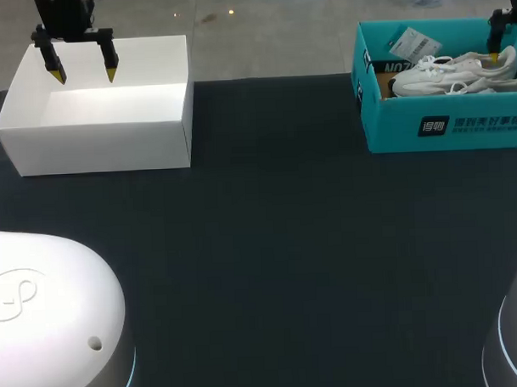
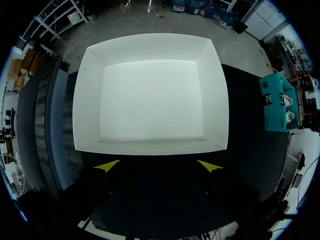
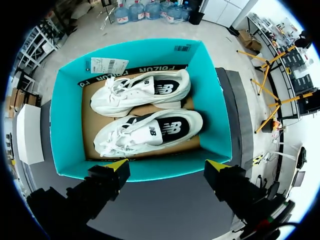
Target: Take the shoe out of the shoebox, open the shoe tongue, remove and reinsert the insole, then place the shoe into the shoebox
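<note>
Wide and empty over the shoebox (image 1: 447, 123) at upper right, the right gripper (image 3: 167, 164) should straddle the nearer shoe (image 3: 150, 131) at midfoot before closing; the left gripper (image 1: 84, 74) hangs equally wide.

Bright, even light from above. Now the white box (image 2: 88, 100) ahead of the left gripper (image 2: 158, 166) glares, nearly featureless; shoes (image 3: 150, 131) ahead of the right gripper (image 3: 167, 165) throw soft shadows; dark table (image 1: 277, 244) soaks light.
</note>
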Robot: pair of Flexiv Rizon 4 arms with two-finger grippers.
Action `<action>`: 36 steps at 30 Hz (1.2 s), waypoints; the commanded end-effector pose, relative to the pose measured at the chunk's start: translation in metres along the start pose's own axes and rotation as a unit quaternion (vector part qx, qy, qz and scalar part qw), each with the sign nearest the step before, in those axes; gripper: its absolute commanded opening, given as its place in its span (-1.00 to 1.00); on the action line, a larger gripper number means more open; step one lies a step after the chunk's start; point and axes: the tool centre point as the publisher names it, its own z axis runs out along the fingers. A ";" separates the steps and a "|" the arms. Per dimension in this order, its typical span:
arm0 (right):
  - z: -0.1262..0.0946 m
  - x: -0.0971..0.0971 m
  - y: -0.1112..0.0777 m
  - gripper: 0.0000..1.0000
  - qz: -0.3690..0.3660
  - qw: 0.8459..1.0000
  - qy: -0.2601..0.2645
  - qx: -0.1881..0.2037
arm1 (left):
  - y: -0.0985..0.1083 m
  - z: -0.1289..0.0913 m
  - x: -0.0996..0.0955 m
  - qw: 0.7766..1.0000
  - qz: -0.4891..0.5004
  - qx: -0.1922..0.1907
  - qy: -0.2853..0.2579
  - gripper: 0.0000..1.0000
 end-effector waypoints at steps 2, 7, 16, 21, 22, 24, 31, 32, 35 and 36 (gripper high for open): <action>0.022 -0.016 0.013 1.00 -0.013 1.000 0.001 0.018 | 0.000 0.000 0.000 1.000 0.000 0.000 0.000 1.00; 0.037 -0.024 0.016 1.00 -0.036 0.999 0.009 0.029 | 0.000 0.000 0.000 1.000 0.000 0.000 0.000 1.00; 0.059 -0.030 0.027 1.00 -0.044 0.999 0.006 0.014 | 0.000 0.000 0.000 1.000 0.000 0.000 0.000 1.00; 0.074 -0.037 0.033 1.00 -0.027 1.000 0.007 0.002 | 0.000 0.000 0.000 1.000 0.000 0.000 0.000 1.00; 0.076 -0.039 0.033 1.00 -0.027 1.000 0.007 0.001 | 0.000 0.000 0.000 1.000 0.000 0.000 0.000 1.00; 0.081 -0.041 0.035 1.00 -0.029 1.000 0.009 -0.003 | 0.000 0.000 0.000 1.000 0.000 0.000 0.000 1.00; 0.099 -0.039 0.040 1.00 -0.036 0.999 0.011 -0.007 | 0.000 0.000 0.000 1.000 0.000 0.000 0.000 1.00; 0.102 -0.039 0.041 1.00 -0.037 0.999 0.010 -0.006 | 0.000 0.000 0.000 1.000 0.000 0.000 0.000 1.00; 0.108 -0.038 0.044 1.00 -0.034 0.999 0.008 -0.003 | 0.000 0.000 0.000 1.000 0.000 0.000 0.000 1.00; 0.110 -0.038 0.044 1.00 -0.033 0.999 0.007 -0.001 | 0.000 0.000 0.000 1.000 0.000 0.000 0.000 1.00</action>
